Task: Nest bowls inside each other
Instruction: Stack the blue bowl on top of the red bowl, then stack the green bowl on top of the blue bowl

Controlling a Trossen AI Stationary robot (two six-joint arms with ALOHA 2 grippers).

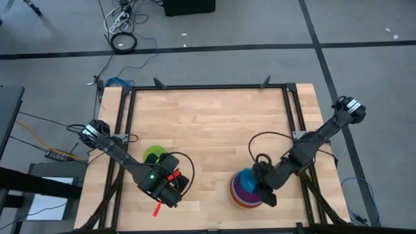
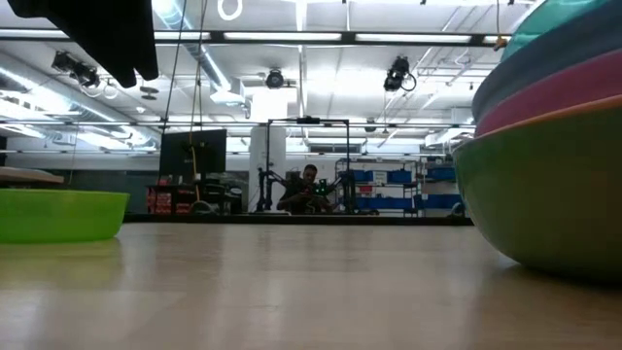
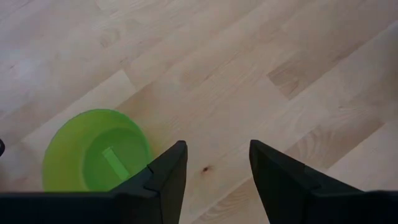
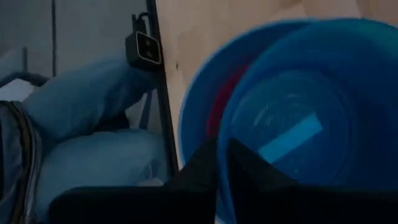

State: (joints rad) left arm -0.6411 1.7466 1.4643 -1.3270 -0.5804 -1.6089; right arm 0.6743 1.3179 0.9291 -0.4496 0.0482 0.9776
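Note:
The bowls stand nested in a stack (image 1: 246, 195) near the table's front right, the dull green one (image 2: 544, 194) at the bottom. A cyan bowl (image 4: 311, 112) lies on top, off centre over the blue bowl (image 4: 193, 118) and a red one. My right gripper (image 4: 222, 149) is shut on the cyan bowl. A small lime green bowl (image 1: 155, 155) rests on its base at the front left. My left gripper (image 3: 217, 165) hangs open above the table, just nearer the front edge than that bowl (image 3: 93, 155), with nothing between its fingers. My right gripper pinches the cyan bowl's rim (image 4: 219, 134). One finger (image 4: 249, 168) is inside the bowl and the other is outside. The fingers slant down from the table's right side. The bowl sits tilted in the top of the stack, and I cannot tell whether it rests there.
A person's legs in blue jeans (image 4: 81, 124) are close by the table's front edge near the stack. The black frame rail (image 1: 208, 88) runs round the table. Bare wood (image 1: 208, 130) stretches across the middle and back.

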